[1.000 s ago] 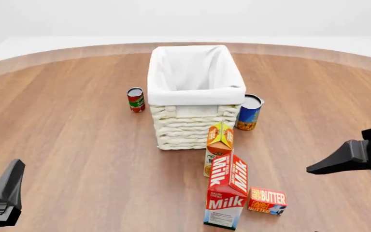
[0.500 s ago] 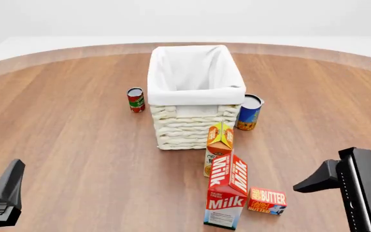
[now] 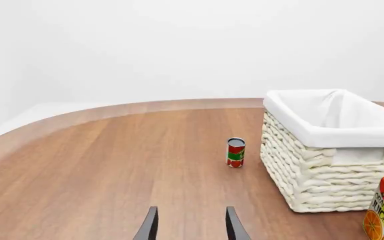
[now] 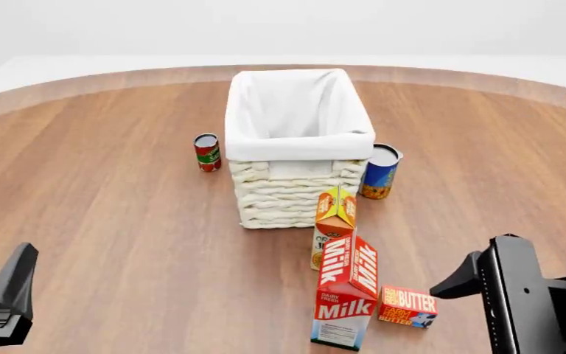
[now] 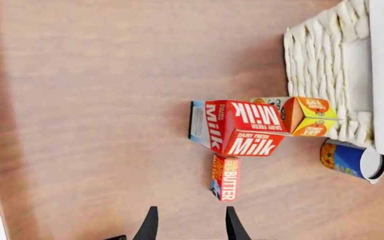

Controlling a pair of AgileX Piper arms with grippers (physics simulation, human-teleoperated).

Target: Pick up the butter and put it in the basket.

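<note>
Right gripper (image 5: 186, 222) hangs above the butter (image 4: 407, 306), jaws spread and empty, the box lying near-right just beside the milk (image 4: 346, 298); it looks light and stiff, so pinching its long flat sides should hold.

L black two-finger gripper (image 3: 190, 226): low, fingers parallel w/ gap, nothing between. R black two-finger gripper (image 5: 189, 224): pointing down, fingers apart, empty; R arm (image 4: 519, 302) raised.
</note>
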